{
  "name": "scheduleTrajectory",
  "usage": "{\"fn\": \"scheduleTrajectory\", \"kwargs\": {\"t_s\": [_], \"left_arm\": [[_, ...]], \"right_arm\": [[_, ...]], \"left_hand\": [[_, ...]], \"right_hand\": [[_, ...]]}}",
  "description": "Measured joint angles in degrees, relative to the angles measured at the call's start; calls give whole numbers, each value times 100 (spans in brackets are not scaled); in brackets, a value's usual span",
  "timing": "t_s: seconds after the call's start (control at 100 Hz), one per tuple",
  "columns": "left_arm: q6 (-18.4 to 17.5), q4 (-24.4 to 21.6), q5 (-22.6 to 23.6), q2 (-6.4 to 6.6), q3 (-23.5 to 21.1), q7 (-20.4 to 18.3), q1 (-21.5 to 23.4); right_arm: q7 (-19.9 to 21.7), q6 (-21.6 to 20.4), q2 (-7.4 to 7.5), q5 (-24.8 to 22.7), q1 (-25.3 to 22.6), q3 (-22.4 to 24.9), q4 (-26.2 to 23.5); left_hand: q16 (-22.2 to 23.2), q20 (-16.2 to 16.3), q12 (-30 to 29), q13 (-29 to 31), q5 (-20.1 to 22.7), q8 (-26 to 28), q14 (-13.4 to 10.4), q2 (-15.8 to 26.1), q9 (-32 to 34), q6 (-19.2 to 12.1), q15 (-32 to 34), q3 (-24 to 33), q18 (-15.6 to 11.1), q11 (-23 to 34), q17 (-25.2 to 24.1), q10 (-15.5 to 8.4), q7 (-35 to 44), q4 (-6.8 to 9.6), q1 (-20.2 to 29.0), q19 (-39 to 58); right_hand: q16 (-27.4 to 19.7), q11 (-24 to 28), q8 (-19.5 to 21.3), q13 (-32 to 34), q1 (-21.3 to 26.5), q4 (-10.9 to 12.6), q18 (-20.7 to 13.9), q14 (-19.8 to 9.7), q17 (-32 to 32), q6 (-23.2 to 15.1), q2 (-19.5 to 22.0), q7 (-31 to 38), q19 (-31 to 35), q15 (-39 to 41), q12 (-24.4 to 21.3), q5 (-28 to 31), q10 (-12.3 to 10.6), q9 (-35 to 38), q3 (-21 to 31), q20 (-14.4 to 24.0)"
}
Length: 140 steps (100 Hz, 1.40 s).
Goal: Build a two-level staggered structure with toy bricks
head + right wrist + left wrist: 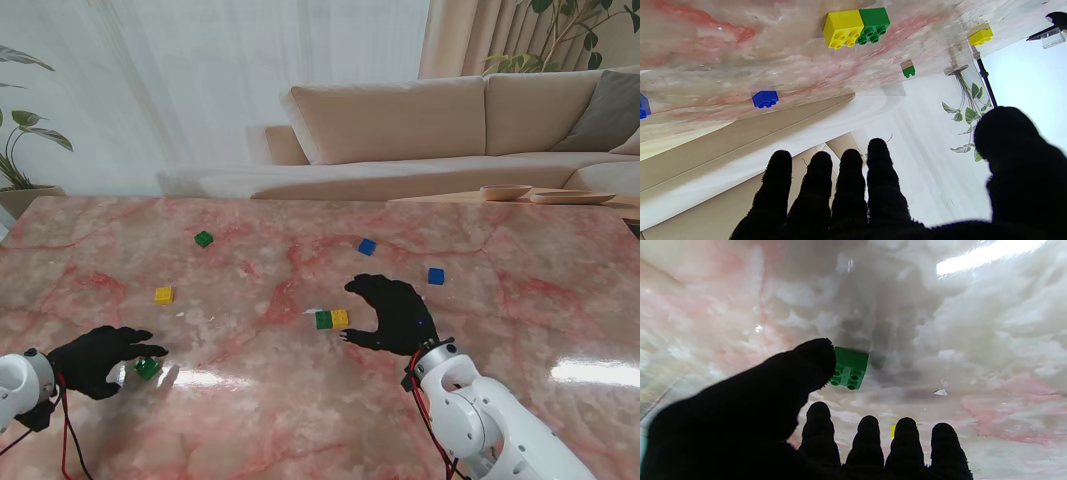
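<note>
Left robot hand [95,358] open, thumb just short of small green plastic toy brick [849,368]; close fingers squarely on opposite sides before lifting; right robot hand [397,312] open, empty.

Both hands wear black fabric gloves (fuzzy at the fingers [880,173]); glossy white arms carry red-and-black cables.

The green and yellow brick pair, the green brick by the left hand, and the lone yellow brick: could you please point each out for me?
green and yellow brick pair [332,319], stand view, seam between the bricks.
green brick [850,368], left wrist view, its side face.
lone yellow brick [164,295], stand view, its top.
</note>
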Motion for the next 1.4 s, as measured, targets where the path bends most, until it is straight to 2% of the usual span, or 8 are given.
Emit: {"fn": "scheduleTrajectory", "kwargs": {"t_s": [0.18,0.32,0.52,0.59,0.61,0.92,1.08,1.4], "left_arm": [[-110,186,378,-10,33,356,-49],[-124,292,418,-13,76,383,-109],[-140,563,454,-11,230,528,-266],[-141,643,491,-11,276,604,-305],[-141,660,496,-11,287,610,-315],[-147,816,603,-14,386,673,-424],[-144,879,605,-15,400,698,-476],[-133,1085,639,-12,581,1008,-662]], "right_arm": [[15,0,0,5,-7,-13,-9],[13,-1,0,12,-6,-27,-9],[18,-1,0,14,-8,-31,-9],[29,-1,0,19,-16,-21,-10],[33,-1,0,20,-19,-19,-11],[20,-22,0,40,-33,-28,8],[-5,-36,-1,49,-20,-36,50],[-33,-64,-3,74,-9,-40,110]], "left_hand": [[78,54,0,0,-84,-36,-1,0,0,8,0,-12,-6,-2,0,0,-445,0,0,0],[113,174,0,0,-83,897,-1,0,-1,15,0,-145,-15,-2,0,19,-598,0,-4,0],[172,254,73,0,-83,1792,-1,0,-1,15,0,-579,-55,-2,0,24,63,-69,-9,0],[200,258,97,0,-84,1851,-1,0,-1,15,0,-691,-69,-2,0,24,104,-71,-11,0],[208,259,108,0,-84,1863,-1,0,-1,15,0,-699,-70,-2,0,24,104,-135,-27,0],[308,341,163,0,-279,2034,-1,0,-1,15,0,-818,-75,-2,0,24,-109,-145,-81,0],[375,414,256,0,-279,2361,-1,0,-1,15,0,-818,-76,-2,0,24,-136,-146,-82,0],[630,576,502,0,-401,3294,-1,8,-1,-222,0,-1012,-126,-3,0,24,1156,-207,-169,52]], "right_hand": [[0,0,-1,0,1,0,0,0,-1,0,0,0,1,0,0,0,1,0,0,0],[0,0,-1,0,2,0,1,0,-1,0,0,0,3,1,0,0,1,0,0,0],[0,0,-1,0,4,0,1,0,-1,0,0,0,5,2,0,0,2,-1,0,0],[0,0,-2,0,4,0,1,0,-1,0,0,0,5,2,0,0,2,-1,0,0],[0,0,-2,0,4,0,1,0,0,0,0,0,5,2,0,0,2,-1,0,0],[0,0,-2,0,5,0,2,0,-1,0,0,0,6,3,0,0,2,-1,26,0],[0,0,-3,0,5,0,3,0,-1,0,0,0,6,3,0,0,2,-1,33,0],[0,0,-4,0,6,0,4,0,-1,0,1,0,6,4,0,0,3,-1,34,0]]}}
